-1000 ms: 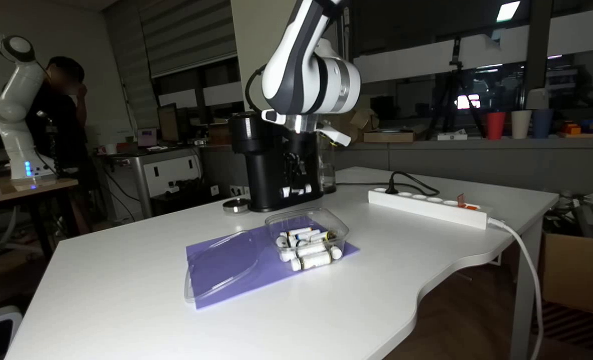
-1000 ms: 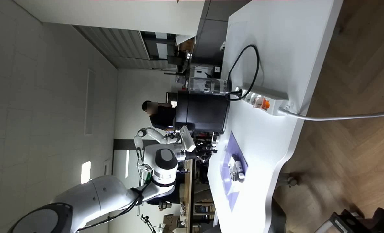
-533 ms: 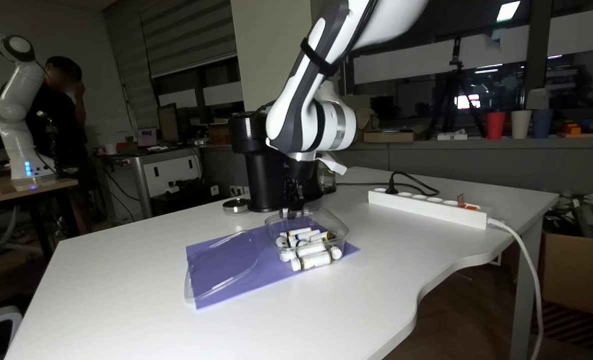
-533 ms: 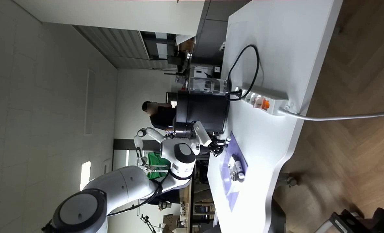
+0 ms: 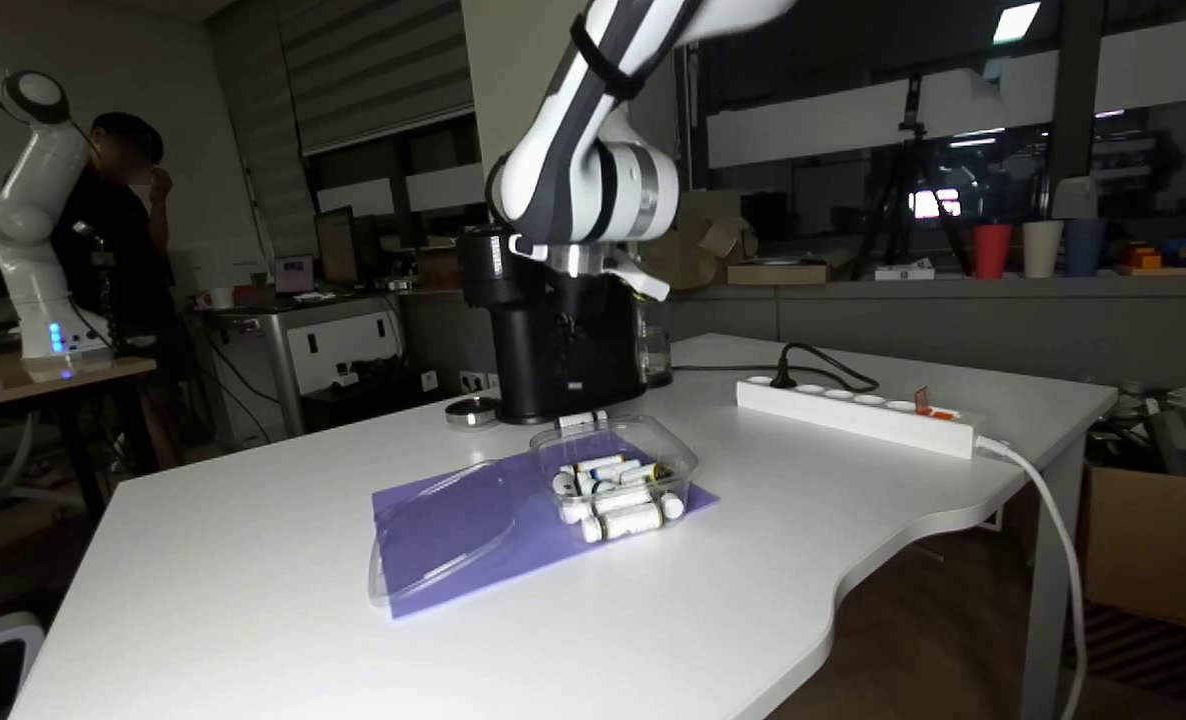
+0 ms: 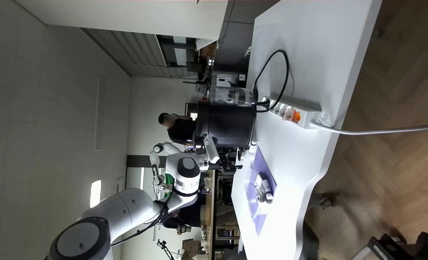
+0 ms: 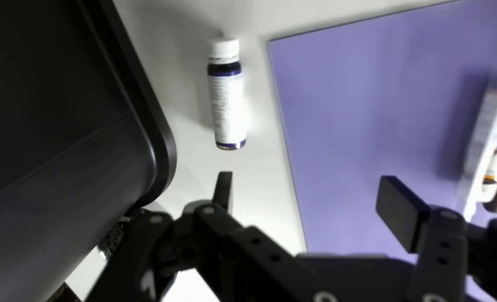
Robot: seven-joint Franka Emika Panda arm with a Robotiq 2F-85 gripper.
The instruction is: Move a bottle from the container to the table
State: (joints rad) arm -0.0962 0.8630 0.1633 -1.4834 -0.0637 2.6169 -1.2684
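A: What is the biggest thing there?

B: The white table [image 5: 753, 600], its edge curving in at 4 o'clock in an exterior view. The Panda arm [image 5: 593, 180] reaches over it from 1 o'clock

A: And what stands on the table?

B: A black coffee machine [image 5: 558, 370] with a clear water tank [image 5: 656, 352] on its 3 o'clock side. Toward 6 o'clock from that lies a purple mat [image 5: 538, 530], and between 2 and 3 o'clock from the mat, a white power strip [image 5: 858, 415]

A: Does the mat carry anything?

B: A clear plastic tub [image 5: 665, 443] toward 2 o'clock, with white-labelled bottles [image 5: 625, 521] piled inside, and a clear plastic lid [image 5: 448, 530] at 8 o'clock from the tub

A: How does the Robotiq gripper [image 7: 307, 191] stand?

B: Spread wide. In the wrist view one of its fingers [image 7: 399, 214] shows against the mat at 3 o'clock, its partner against the table at 9

A: And the loose bottle [image 7: 227, 100]?

B: It lies on its side on the table, at 11 o'clock from the gripper in the wrist view, white cap [image 7: 224, 48] toward 12, between the coffee machine and the mat, apart from both. In both exterior views it lies near the machine's base
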